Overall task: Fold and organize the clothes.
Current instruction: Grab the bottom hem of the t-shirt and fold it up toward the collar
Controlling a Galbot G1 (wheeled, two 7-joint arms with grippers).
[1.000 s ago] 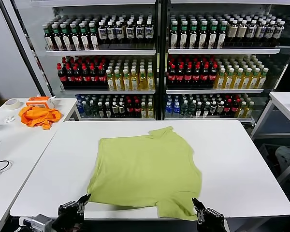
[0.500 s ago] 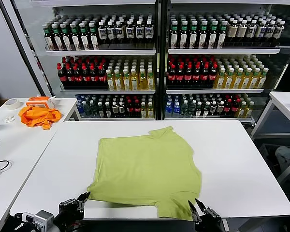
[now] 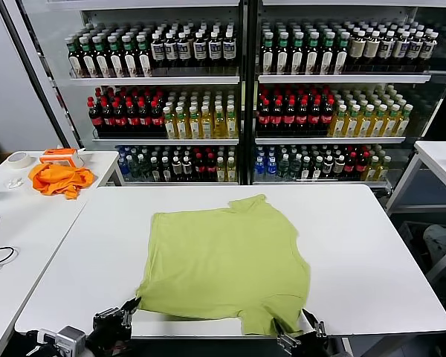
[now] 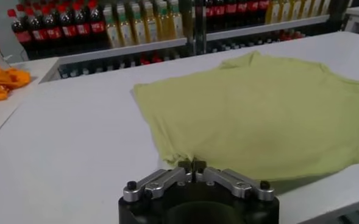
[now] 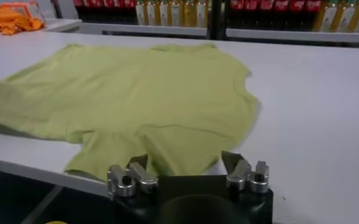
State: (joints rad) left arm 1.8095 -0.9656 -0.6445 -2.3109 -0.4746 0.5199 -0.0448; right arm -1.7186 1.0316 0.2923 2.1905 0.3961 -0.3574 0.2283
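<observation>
The lime-green T-shirt point(image 3: 227, 260) lies spread flat on the white table point(image 3: 372, 260), plain face up, with no print showing. My left gripper point(image 3: 126, 309) is at the table's near edge, at the shirt's near left corner. In the left wrist view the left gripper point(image 4: 192, 164) is shut, its tips pinching the wrinkled hem of the shirt point(image 4: 258, 115). My right gripper point(image 3: 296, 338) is at the near right corner. In the right wrist view the right gripper point(image 5: 184, 159) is open, its fingers straddling the near hem of the shirt point(image 5: 136, 91).
A bright orange cloth point(image 3: 58, 178) and a tape roll point(image 3: 18, 159) lie on a side table at the left. Shelves of bottles point(image 3: 238, 104) stand behind the table. Another white table point(image 3: 440, 156) is at the right.
The right gripper has moved down to the shirt's near hem. The left gripper's fingers are still closed at the corner. The shirt has not shifted.
</observation>
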